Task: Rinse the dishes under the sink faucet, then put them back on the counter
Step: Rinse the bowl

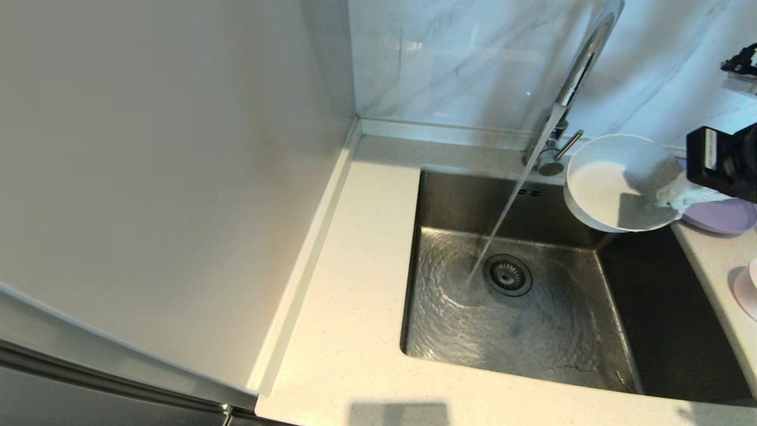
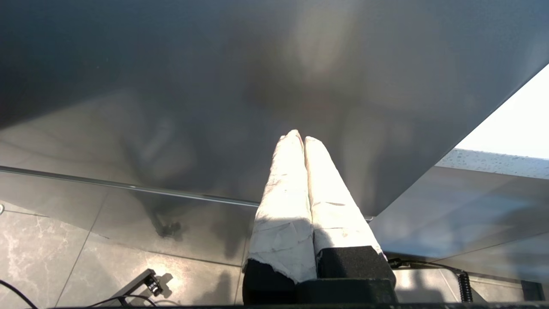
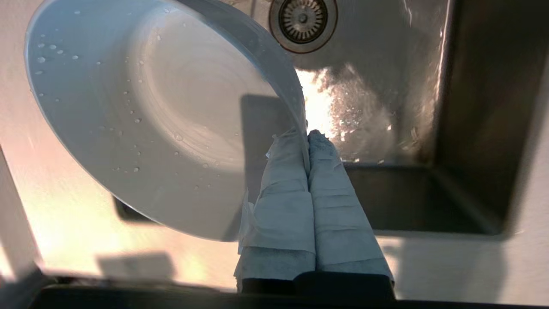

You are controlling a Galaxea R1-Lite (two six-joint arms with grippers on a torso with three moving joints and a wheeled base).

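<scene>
My right gripper is shut on the rim of a pale whitish round dish. It holds the dish tilted over the sink's back right corner, beside the water stream, with droplets on its inner face. The chrome faucet is running, and its stream lands just left of the drain. A lavender plate lies on the counter to the right, behind the gripper. A pale pink dish shows at the right edge. My left gripper is shut and empty, parked low outside the head view.
The faucet's side lever points toward the held dish. A marble wall rises behind the sink and a plain wall panel stands to the left. Water ripples over the sink floor.
</scene>
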